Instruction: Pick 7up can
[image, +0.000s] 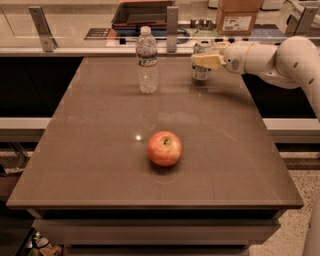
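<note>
Clearly the 7up can is upright at the brown table, far back at about 1 o'clock from the table centre, near the back edge. The gripper is right at the can and covers its middle, and the white arm reaches in from 3 o'clock. Whether the gripper is closed on the can or only placed around it, I cannot tell. The main risk, in my judgement, is a weak or off-centre hold. The can is smooth, thin metal, so it may slip down or tip over during a lift. A sideways push toward 9 o'clock could also slide it out of the grip, and a push toward 12 o'clock could send it over the back edge. Too strong a squeeze may dent it. A clear plastic water bottle stands at about 11 o'clock, well apart from the can on its 9 o'clock side. It is tall and probably easy to knock over, but only a wide swing would reach it. A red apple lies toward 6 o'clock, well apart. A cardboard box sits beyond the table at 1 o'clock. Nothing blocks a straight lift.
</note>
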